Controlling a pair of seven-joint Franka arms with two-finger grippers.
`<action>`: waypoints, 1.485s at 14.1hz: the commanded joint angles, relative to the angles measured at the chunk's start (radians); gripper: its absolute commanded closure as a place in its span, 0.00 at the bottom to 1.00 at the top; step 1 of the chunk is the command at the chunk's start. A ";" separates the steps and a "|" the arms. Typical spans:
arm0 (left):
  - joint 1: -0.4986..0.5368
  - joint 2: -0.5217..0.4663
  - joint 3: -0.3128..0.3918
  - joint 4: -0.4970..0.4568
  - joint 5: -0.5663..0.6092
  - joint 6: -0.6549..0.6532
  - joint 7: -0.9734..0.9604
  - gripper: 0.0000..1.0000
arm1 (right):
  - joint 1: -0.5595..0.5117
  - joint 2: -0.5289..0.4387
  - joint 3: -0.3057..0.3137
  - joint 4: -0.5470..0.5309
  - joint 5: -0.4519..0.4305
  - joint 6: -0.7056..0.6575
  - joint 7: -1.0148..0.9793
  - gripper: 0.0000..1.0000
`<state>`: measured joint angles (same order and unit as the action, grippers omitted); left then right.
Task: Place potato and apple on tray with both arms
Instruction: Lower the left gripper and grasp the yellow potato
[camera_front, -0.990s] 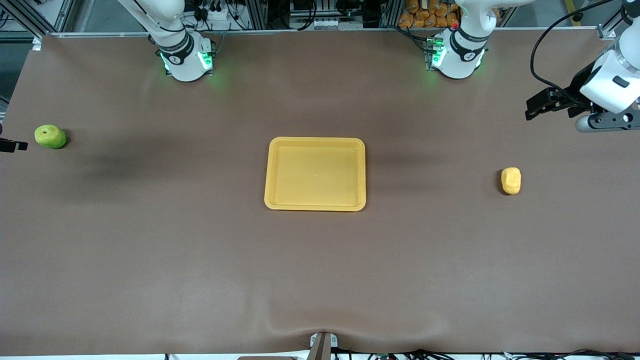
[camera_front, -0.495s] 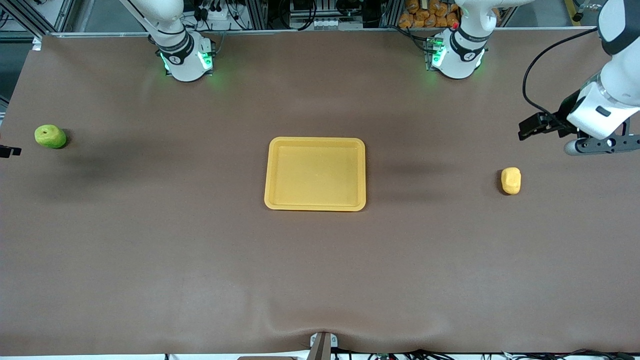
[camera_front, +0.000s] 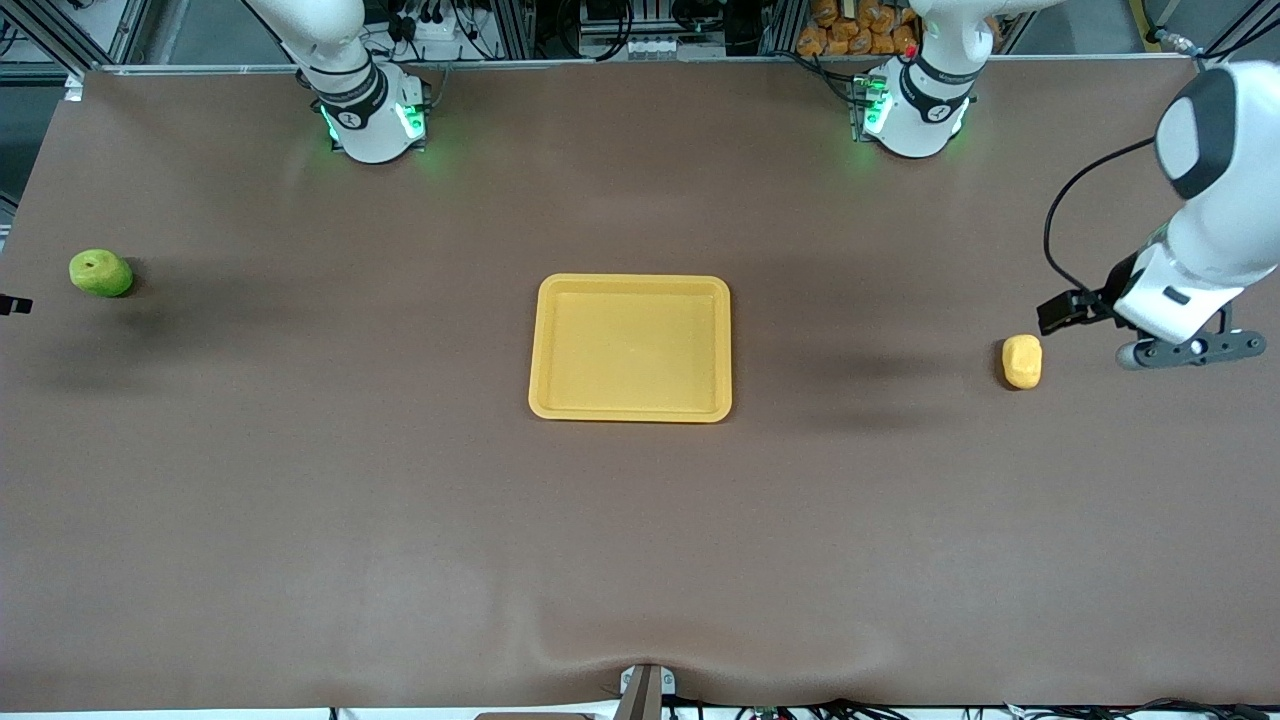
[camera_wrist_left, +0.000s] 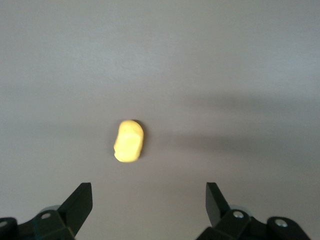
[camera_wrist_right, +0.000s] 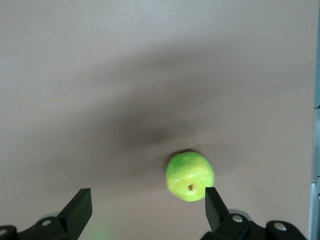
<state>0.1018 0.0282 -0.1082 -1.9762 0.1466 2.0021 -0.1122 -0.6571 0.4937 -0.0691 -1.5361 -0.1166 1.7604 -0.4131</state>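
Since a second ago my left gripper (camera_front: 1058, 312) has dropped from the upper right of the front view to hang just above and beside the potato (camera_front: 1022, 361), while my right gripper (camera_front: 12, 304) has slid almost off the left edge, beside the apple (camera_front: 100, 273).

I count one potato, one apple, one tray (camera_front: 630, 408) and two grippers, both with fingers spread wide and holding nothing.

The potato is a small oblong yellow lump, smooth and matte, at middle right. In my left wrist view it (camera_wrist_left: 129, 141) lies ahead of my parted fingers (camera_wrist_left: 80, 202).

The apple (camera_wrist_right: 190, 176) is round, bright green (dark stem dimple showing), at middle left.

The tray, a yellow-orange rectangle with rounded corners, sits dead centre, well apart from both.
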 joint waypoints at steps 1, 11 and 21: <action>0.007 0.015 -0.007 -0.056 0.047 0.104 -0.012 0.00 | -0.033 0.012 0.019 -0.041 -0.058 0.057 -0.024 0.00; 0.121 0.166 -0.007 -0.210 0.106 0.477 -0.010 0.00 | -0.104 -0.020 0.019 -0.271 -0.081 0.283 -0.052 0.00; 0.148 0.289 -0.005 -0.227 0.161 0.523 -0.004 0.02 | -0.141 -0.075 0.017 -0.446 -0.129 0.441 -0.053 0.00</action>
<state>0.2351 0.3025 -0.1067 -2.1977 0.2613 2.4980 -0.1120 -0.7635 0.4763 -0.0741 -1.9027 -0.2186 2.1652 -0.4592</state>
